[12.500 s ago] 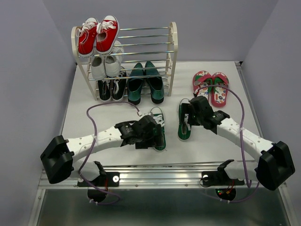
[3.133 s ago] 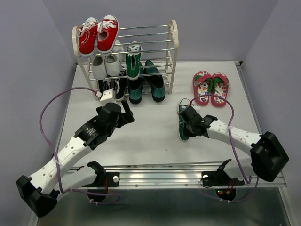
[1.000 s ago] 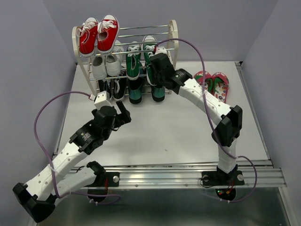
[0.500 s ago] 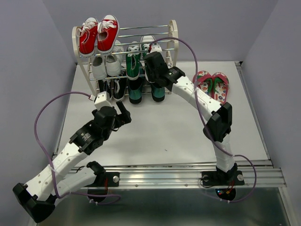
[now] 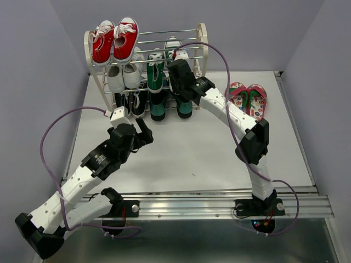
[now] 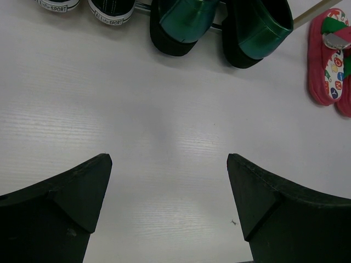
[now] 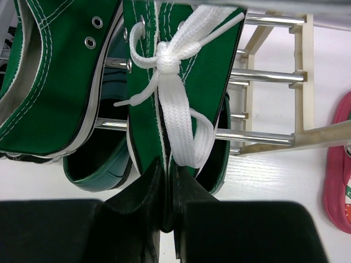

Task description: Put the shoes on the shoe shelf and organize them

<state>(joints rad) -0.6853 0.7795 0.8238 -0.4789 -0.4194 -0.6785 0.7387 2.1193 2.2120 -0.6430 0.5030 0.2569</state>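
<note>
The shoe shelf [image 5: 202, 49] stands at the back of the table. My right gripper [image 5: 179, 74] reaches over its middle tier, shut on the heel edge of a green sneaker [image 7: 143, 109] with white laces. That sneaker lies on the rods [image 7: 258, 75] beside the other green sneaker [image 5: 155, 70] [image 7: 49, 82]. Two teal loafers [image 5: 159, 107] [image 6: 184, 22] sit on the bottom tier below. The pink-red flip-flops [image 5: 247, 98] [image 6: 329, 55] lie on the table right of the shelf. My left gripper [image 5: 143, 129] [image 6: 170, 164] hangs open over bare table in front of the shelf, holding nothing.
Red sneakers [image 5: 114, 41] fill the left of the top tier, white sneakers [image 5: 123, 76] the middle tier's left, black sneakers [image 5: 130, 101] the bottom left. A purple cable [image 5: 66, 123] loops off the left arm; another [image 5: 219, 57] arcs over the right arm.
My right gripper has carried the green sneaker from the table up onto the middle tier, closer to its mate. The left arm has moved up and to the left and is open.
</note>
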